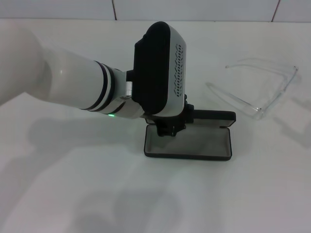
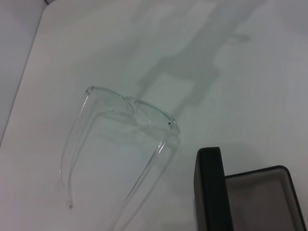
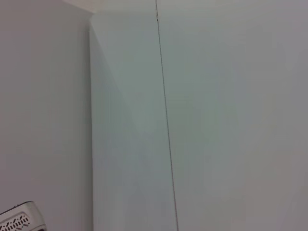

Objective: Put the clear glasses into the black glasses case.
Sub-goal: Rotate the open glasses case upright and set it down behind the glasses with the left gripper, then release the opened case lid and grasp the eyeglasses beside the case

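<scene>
Our left gripper point(image 1: 170, 127), fingers hidden so we cannot tell their state, hangs over the open case point(image 1: 194, 145); the glasses point(image 1: 262, 90) lie toward the surface's far right corner, temples pointing nearward.

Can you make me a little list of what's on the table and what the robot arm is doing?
glasses: clear glasses lying on the white table, arms unfolded, outside the case
case: black case open, grey inside, nothing in it
left gripper: left gripper low over the case's left end, by the lid
right gripper: not seen
glasses and case: apart, glasses farther back and to the right
</scene>
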### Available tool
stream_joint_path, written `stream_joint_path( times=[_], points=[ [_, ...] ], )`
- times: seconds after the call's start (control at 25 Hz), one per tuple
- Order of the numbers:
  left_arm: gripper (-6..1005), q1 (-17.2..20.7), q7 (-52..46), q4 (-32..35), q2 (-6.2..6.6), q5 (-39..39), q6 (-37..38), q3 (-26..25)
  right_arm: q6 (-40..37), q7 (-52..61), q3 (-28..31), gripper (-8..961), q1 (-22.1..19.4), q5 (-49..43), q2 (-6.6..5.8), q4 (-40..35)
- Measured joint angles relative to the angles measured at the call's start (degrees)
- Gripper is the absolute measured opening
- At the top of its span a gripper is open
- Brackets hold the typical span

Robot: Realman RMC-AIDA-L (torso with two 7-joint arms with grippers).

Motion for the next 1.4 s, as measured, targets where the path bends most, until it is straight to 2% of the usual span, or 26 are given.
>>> stream_joint_path(
  times=[0.76, 0.88, 0.92, 1.04, 1.12, 1.2, 1.4],
  points=[
    [220, 1.3, -3.9, 1.9, 0.05, -0.5, 0.3, 0.0, -0.3, 0.6, -0.3, 703, -0.3, -0.1, 0.00, -0.1],
    [367, 2.6, -4.3, 5.3, 0.10, -1.5, 2.0, -0.3, -0.3, 0.6, -0.4, 701, -0.3, -0.7, -0.10, -0.2],
    [367, 3.0, -4.6, 6.9, 0.15, -2.2, 3.1, -0.6, -0.3, 0.6, -0.6, 701, -0.2, -1.1, -0.29, -0.3],
    [369, 3.9, -5.2, 10.7, 0.26, -5.4, 7.0, -2.5, -0.2, 1.4, -0.8, 699, 0.5, -3.2, -1.35, -0.9],
    [369, 4.0, -5.3, 11.5, 0.26, -6.4, 7.8, -3.2, 0.0, 3.2, -1.5, 698, 1.7, -6.4, -2.58, -2.6],
    [368, 4.8, -6.4, 14.1, 0.22, -11.7, 9.8, -6.7, 0.3, 6.1, -3.5, 697, 3.6, -10.9, -3.95, -6.5],
    [366, 6.6, -6.6, 14.6, 0.27, -25.5, 10.3, -14.2, 0.6, 15.8, -10.8, 695, 10.3, -21.9, -7.29, -20.2]
  ],
)
